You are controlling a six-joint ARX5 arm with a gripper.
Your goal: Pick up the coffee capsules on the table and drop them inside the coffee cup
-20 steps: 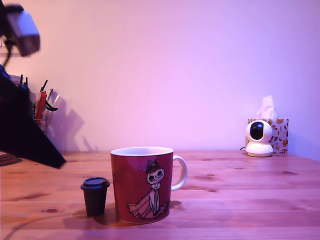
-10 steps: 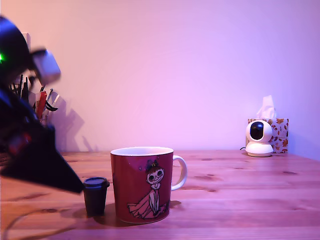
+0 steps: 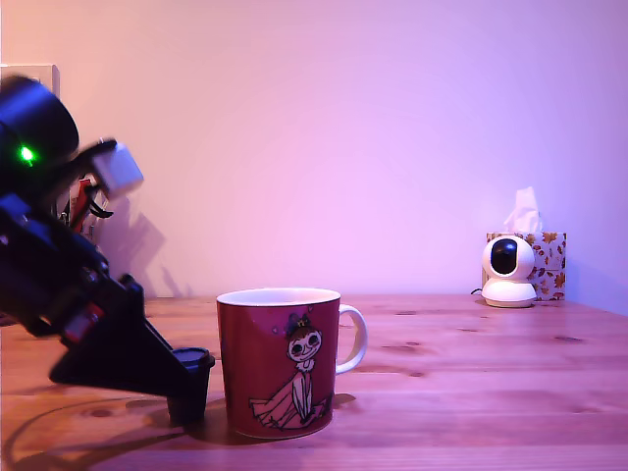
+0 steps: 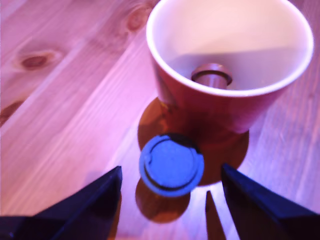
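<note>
Descending since the earlier frame, my gripper point(image 4: 170, 200) now hangs jaws apart astride the capsule point(image 4: 171, 164) beside the coffee cup point(image 4: 227, 60); one capsule point(image 4: 212, 75) lies inside; risk: a finger clipping the cup wall.

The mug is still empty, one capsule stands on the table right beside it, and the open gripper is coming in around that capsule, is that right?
Not quite. The mug is not empty: the wrist view shows one capsule already inside it. The rest holds: the other capsule stands on the table beside it, between the open gripper's fingers.
</note>
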